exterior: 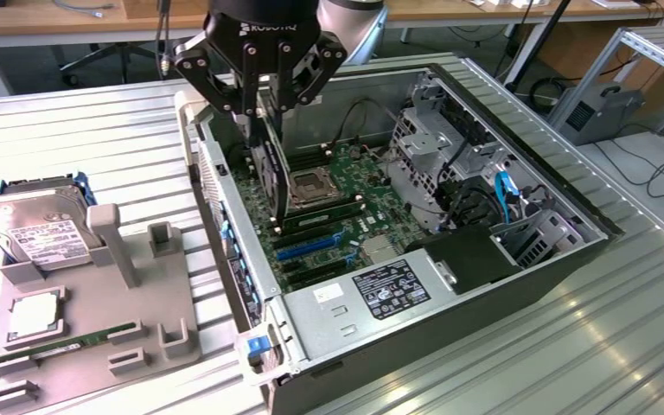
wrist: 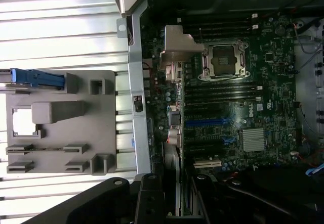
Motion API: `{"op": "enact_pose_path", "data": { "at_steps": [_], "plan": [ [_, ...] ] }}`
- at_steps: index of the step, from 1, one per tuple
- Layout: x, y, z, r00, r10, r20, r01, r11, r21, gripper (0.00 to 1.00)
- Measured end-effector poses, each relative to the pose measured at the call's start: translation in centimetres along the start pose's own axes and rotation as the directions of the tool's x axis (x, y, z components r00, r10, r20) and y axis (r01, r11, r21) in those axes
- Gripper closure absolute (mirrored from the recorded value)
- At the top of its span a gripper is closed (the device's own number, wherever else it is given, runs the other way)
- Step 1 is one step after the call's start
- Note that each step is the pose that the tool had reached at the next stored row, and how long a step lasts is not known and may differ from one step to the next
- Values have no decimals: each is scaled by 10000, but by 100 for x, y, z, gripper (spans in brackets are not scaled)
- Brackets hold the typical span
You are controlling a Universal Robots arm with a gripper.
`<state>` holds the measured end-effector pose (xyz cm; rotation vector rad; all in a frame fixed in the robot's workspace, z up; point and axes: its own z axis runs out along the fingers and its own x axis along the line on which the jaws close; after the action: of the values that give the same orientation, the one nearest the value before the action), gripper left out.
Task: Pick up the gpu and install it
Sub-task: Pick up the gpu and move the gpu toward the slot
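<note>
Dark, edge-on gpu (exterior: 270,177) hangs clamped in the claw (exterior: 269,108) over the motherboard (exterior: 338,169). Seating it well likely demands a square, level descent onto the blue slot (exterior: 309,248) beneath.

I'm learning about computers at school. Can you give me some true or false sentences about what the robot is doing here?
1. The gripper is holding the gpu. True.
2. The gpu lies flat on the table. False: it hangs on edge over the motherboard in the open computer case.
3. The hard drive is inside the case. False: it sits outside, on the grey holder at the exterior view's left.
4. A green RAM stick lies on the grey holder. True.
</note>
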<state>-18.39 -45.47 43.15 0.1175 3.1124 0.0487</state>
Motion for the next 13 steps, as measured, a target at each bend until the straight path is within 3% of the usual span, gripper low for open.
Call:
{"op": "enact_pose_path", "data": {
  "at_steps": [13],
  "plan": [
    [-32, 2, 4, 10000, 0, 0, 0, 10000, 0, 74]
  ]
}}
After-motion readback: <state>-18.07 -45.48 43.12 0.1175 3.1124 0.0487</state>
